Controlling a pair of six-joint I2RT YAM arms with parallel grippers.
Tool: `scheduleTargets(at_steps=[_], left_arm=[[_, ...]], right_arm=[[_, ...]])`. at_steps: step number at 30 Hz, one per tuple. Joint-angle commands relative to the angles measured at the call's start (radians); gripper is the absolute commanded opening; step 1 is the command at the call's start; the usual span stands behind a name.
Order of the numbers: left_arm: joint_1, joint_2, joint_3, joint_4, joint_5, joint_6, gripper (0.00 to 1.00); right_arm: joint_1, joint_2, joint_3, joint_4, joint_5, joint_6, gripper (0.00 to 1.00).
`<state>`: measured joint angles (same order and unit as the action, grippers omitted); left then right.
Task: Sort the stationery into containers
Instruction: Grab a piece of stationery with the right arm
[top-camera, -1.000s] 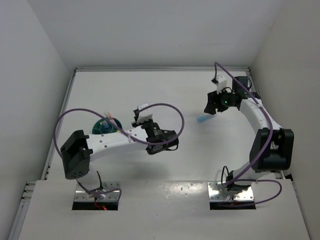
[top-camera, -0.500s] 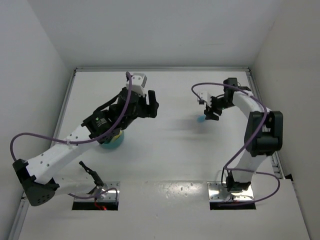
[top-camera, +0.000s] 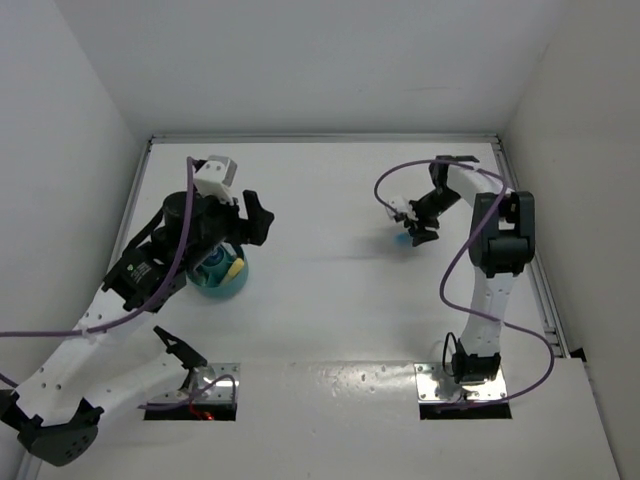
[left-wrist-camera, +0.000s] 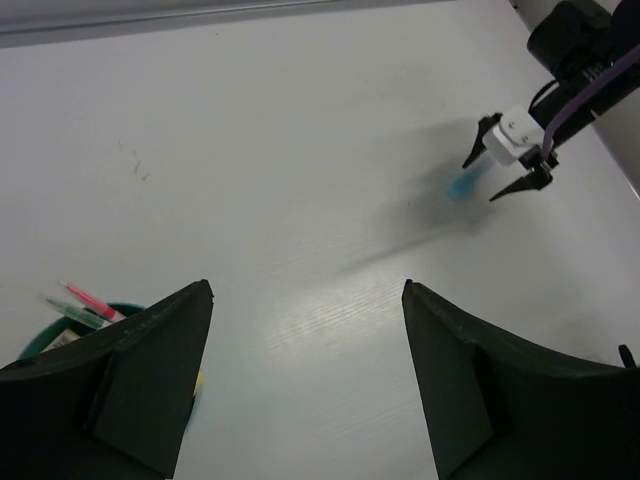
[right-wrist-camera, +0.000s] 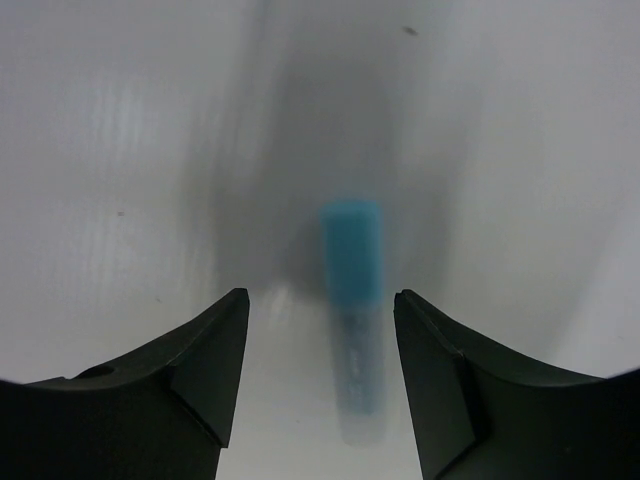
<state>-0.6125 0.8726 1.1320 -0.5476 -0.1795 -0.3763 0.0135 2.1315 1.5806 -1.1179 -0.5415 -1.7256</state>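
The teal cup (top-camera: 222, 285) stands at the left, half under my left arm, with a yellow marker (top-camera: 235, 268) in it. In the left wrist view the cup's rim (left-wrist-camera: 45, 335) shows at the lower left, holding a pink pen (left-wrist-camera: 88, 299) and a green pen (left-wrist-camera: 70, 312). My left gripper (top-camera: 256, 218) (left-wrist-camera: 307, 287) hangs open and empty just right of the cup. The blue-capped clear tube (top-camera: 402, 238) (right-wrist-camera: 352, 262) (left-wrist-camera: 462, 184) lies on the table at the right. My right gripper (top-camera: 413, 230) (right-wrist-camera: 320, 295) is open and straddles it, not touching; the tube lies nearer the right finger (right-wrist-camera: 440, 380).
White walls close in the table on the left, back and right. The right arm's purple cable (top-camera: 385, 185) loops above the tube. A metal rail (top-camera: 545, 290) runs along the table's right edge.
My left arm rose and its gripper opened. My right gripper moved down over the blue-capped tube.
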Motion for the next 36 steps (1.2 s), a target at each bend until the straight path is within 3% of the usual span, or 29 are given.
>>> scheduleTargets(at_steps=[1, 9, 18, 25, 28, 29, 32, 33, 34, 36], left_arm=[[0.04, -0.036, -0.038, -0.009, 0.026, 0.033, 0.82], [0.098, -0.046, -0.069, -0.009, 0.035, 0.042, 0.82], [0.12, -0.076, -0.087, -0.018, 0.044, 0.051, 0.82], [0.12, -0.077, -0.077, -0.029, 0.006, 0.051, 0.82], [0.131, -0.043, -0.052, -0.064, -0.061, 0.027, 0.82], [0.131, -0.043, -0.043, -0.075, -0.124, -0.007, 0.82], [0.149, -0.03, -0.034, -0.063, -0.216, -0.061, 0.82], [0.16, -0.041, -0.034, -0.052, -0.26, -0.07, 0.82], [0.169, -0.056, -0.034, -0.029, -0.285, -0.082, 0.82], [0.169, -0.07, -0.034, -0.011, -0.294, -0.082, 0.82]], right_arm=[[0.04, -0.08, -0.111, 0.018, 0.044, -0.084, 0.6], [0.089, -0.03, -0.108, 0.094, 0.095, -0.063, 0.59], [0.12, 0.001, -0.112, 0.058, 0.181, -0.054, 0.55], [0.161, -0.008, -0.168, 0.079, 0.222, 0.006, 0.21], [0.19, -0.03, -0.113, 0.032, 0.122, 0.085, 0.07], [0.215, -0.05, -0.082, 0.021, 0.01, 0.189, 0.0], [0.256, -0.097, 0.076, 0.067, -0.191, 0.47, 0.0], [0.293, -0.116, 0.108, 0.104, -0.312, 0.691, 0.0], [0.333, -0.16, 0.126, 0.254, -0.403, 0.824, 0.0], [0.357, -0.218, 0.101, 0.515, -0.44, 1.167, 0.0]])
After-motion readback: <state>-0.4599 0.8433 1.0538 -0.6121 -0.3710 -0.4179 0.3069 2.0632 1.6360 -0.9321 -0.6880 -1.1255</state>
